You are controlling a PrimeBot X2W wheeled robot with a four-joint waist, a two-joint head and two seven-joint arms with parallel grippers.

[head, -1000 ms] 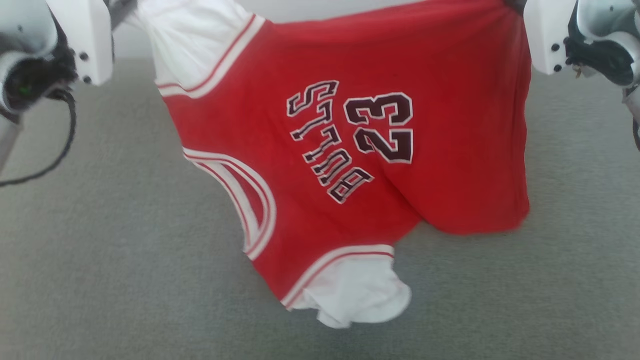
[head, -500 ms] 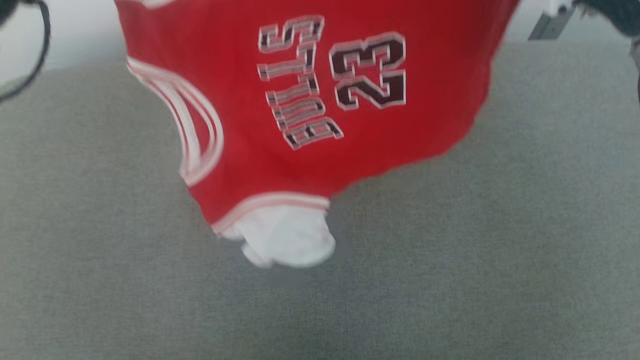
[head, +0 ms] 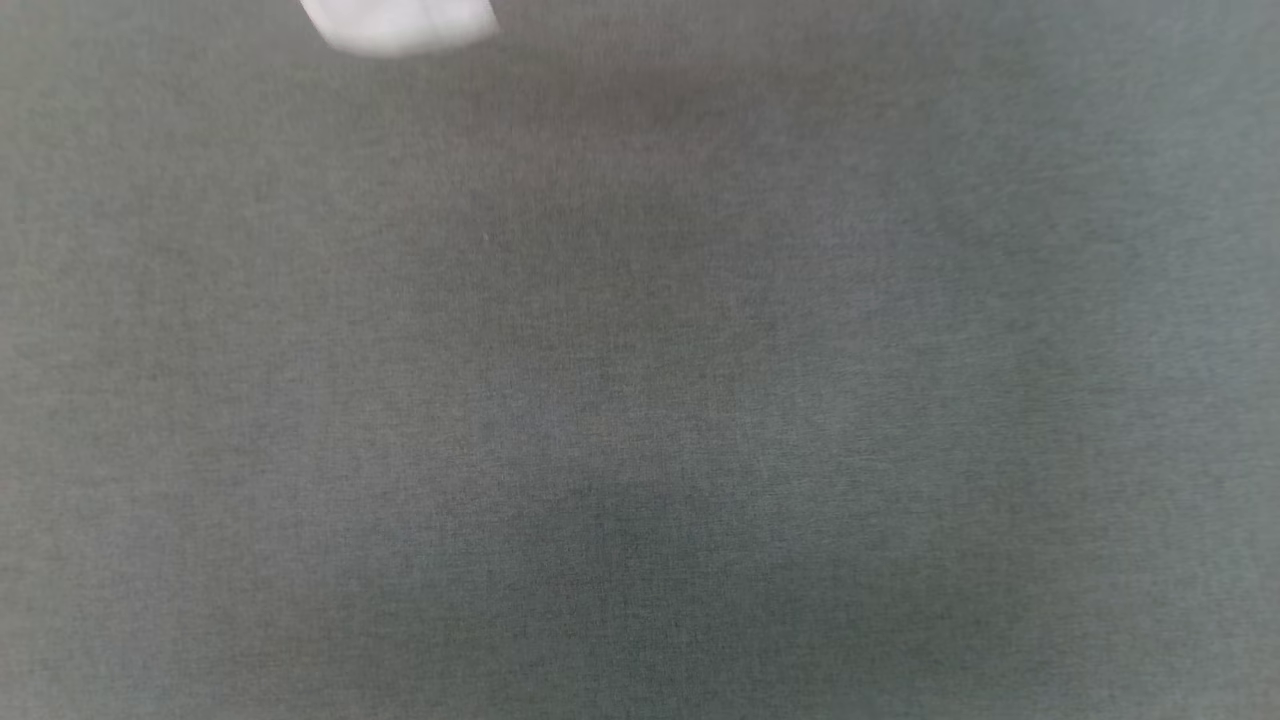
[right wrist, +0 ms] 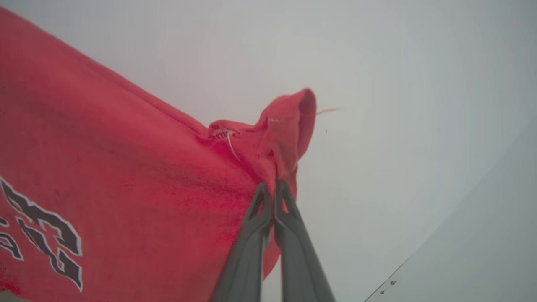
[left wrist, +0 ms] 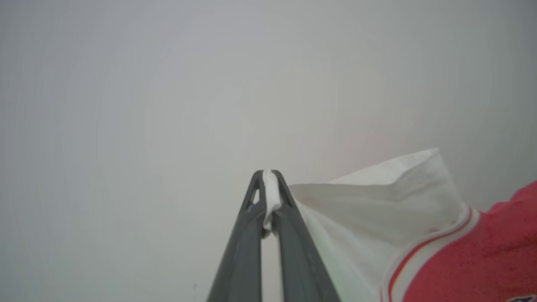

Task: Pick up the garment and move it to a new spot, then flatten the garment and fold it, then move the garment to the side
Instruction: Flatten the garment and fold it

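Observation:
The garment hangs in the air between my two grippers. In the left wrist view my left gripper (left wrist: 268, 178) is shut on the edge of a white sleeve (left wrist: 377, 197), with red-and-white trim and the red body (left wrist: 482, 251) to the right. My right gripper (right wrist: 273, 188) is shut on a bunched corner of the garment's red fabric (right wrist: 126, 167), and part of the dark white-outlined print (right wrist: 46, 239) shows at the lower left. A white tip of the garment (head: 400, 22) shows at the top edge of the head view.
A grey fabric surface (head: 640, 400) spreads across the head view. Behind the garment in both wrist views is a pale plain wall (left wrist: 168, 105).
The garment has slid up and out of the head view, leaving just a white tip at the top edge. The picture now looks further down at the grey surface.

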